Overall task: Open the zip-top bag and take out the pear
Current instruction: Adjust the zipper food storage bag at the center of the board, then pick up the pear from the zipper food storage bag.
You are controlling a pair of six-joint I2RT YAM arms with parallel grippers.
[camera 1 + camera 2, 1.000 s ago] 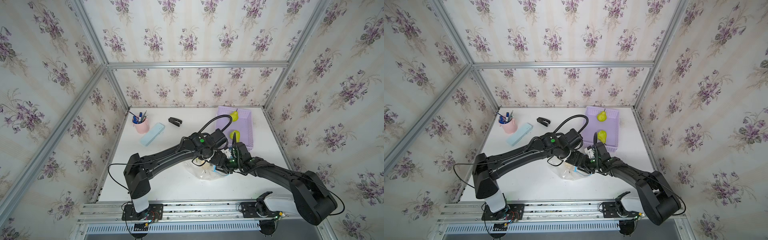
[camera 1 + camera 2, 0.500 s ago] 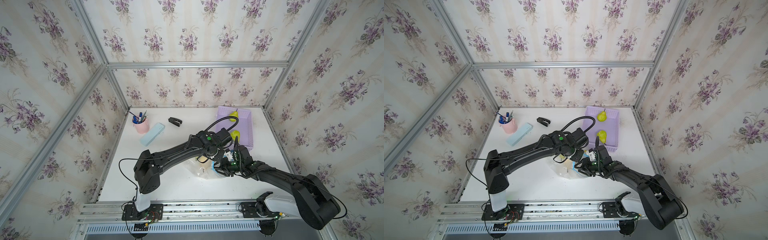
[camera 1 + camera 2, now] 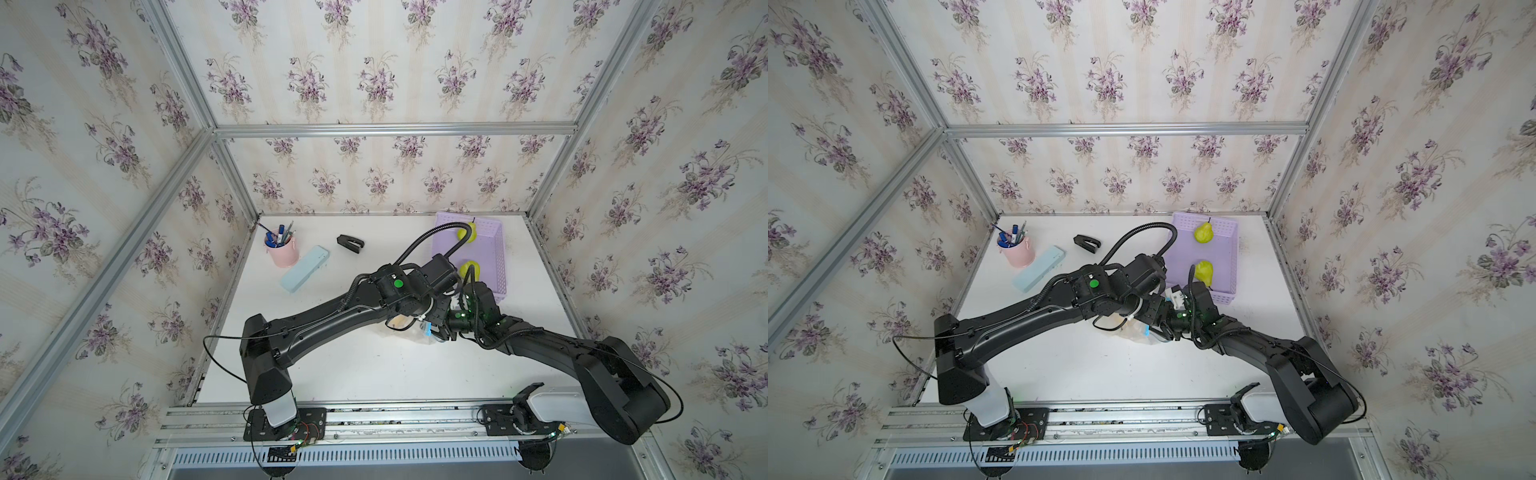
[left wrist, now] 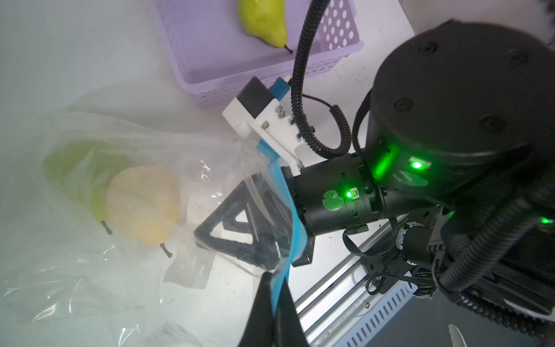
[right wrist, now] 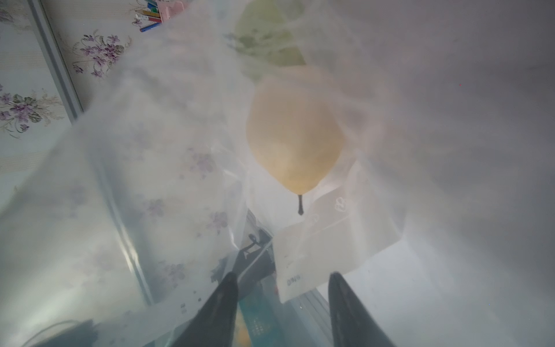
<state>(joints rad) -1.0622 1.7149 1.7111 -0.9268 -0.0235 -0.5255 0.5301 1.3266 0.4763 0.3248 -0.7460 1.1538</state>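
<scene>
- Pink cup point(image 3: 281, 252), smooth and round, stuffed with pens, stands at the table's point(image 3: 374, 365) far left corner; the table top is flat matte white.
- Light-blue case point(image 3: 305, 274), a flat rounded rectangle, lies just beside the cup.
- Black stapler point(image 3: 350, 243), a small wedge, sits apart toward the back.
- Left gripper point(image 4: 274, 287): black tapered fingers pinched fully together on the light-blue zip strip point(image 4: 283, 192), a smooth band along the bag's mouth.
- Zip-top bag point(image 4: 90, 270) lies on the table mid-front, between the two wrists; it is clear, crinkly, glossy film, mouth agape.
- Inside the bag there is a green pear point(image 4: 81, 171) deepest in and a yellow pear point(image 4: 144, 204) touching it, both with dark stems and hazy through the film.
- White label point(image 4: 192, 264), a flat rectangle on the bag wall, is near the yellow pear's stem.
- Right gripper point(image 5: 282, 288) is reached in through the mouth; the jaws stand apart, gripping nothing, with the label seen between them.
- Lilac basket point(image 3: 496, 266), perforated plastic and rectangular, sits at the back right; two more pears lie in it, point(image 3: 466, 231) and point(image 3: 471, 270).
- Versus a second ago: the left jaws were apart and are now clamped on the strip.
- The right wrist is further in toward the bag than before.
- Cup, case, stapler and basket are unmoved.
</scene>
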